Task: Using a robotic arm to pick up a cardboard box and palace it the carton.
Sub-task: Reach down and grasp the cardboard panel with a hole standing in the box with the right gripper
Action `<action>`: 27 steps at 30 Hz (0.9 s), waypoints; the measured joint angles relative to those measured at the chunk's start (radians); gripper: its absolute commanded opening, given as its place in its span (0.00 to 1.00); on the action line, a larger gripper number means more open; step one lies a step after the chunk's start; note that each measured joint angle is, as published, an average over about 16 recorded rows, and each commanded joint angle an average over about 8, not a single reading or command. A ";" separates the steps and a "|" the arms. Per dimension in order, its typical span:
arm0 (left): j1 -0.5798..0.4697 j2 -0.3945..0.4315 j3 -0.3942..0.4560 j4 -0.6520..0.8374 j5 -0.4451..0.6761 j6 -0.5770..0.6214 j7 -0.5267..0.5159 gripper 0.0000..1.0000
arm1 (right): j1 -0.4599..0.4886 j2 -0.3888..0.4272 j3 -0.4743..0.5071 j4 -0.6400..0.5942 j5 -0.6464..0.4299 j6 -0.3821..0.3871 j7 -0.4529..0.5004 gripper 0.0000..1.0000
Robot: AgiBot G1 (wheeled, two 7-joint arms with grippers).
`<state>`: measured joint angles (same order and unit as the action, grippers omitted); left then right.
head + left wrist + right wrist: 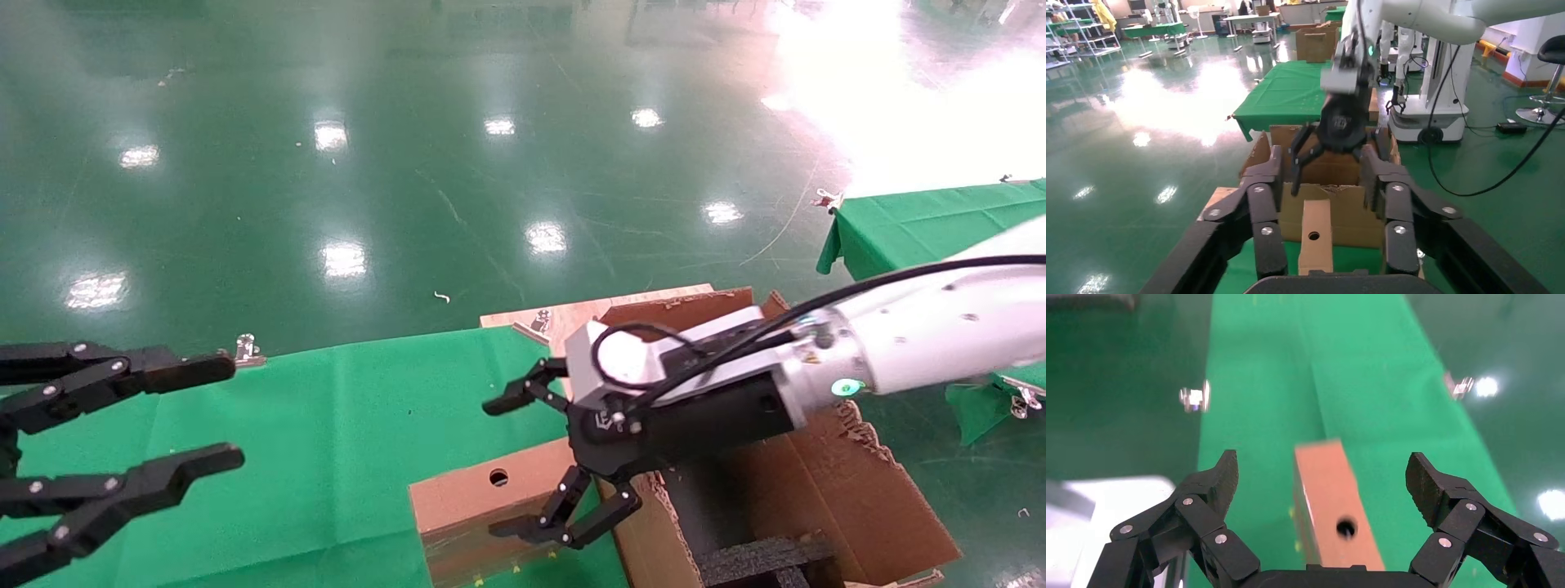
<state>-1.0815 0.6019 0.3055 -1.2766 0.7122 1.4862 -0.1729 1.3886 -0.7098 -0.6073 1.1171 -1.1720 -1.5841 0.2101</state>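
Two grippers in view, both w/ fingers spread apart. Right gripper (pixel 535 465) on the robotic arm (pixel 899 343) hovers above the cardboard box (pixel 482 506), nothing held; box sits between its fingertips (pixel 1227 471) but apart from them, hole side facing up, on the green cloth (pixel 327 441). Carton (pixel 817 482) just behind gripper, a small gap from box. Left gripper (pixel 221 412) idles well off to the side.

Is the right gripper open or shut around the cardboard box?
Open. The right gripper has its fingers spread wide on either side of the cardboard box, not touching it.
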 measured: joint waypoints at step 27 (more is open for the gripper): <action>0.000 0.000 0.001 0.000 -0.001 0.000 0.001 0.00 | 0.353 -0.352 -0.506 -0.455 -0.220 -0.003 -0.284 1.00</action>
<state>-1.0818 0.6015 0.3066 -1.2765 0.7115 1.4857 -0.1723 1.7419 -1.0617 -1.1130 0.6622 -1.3924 -1.5867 -0.0741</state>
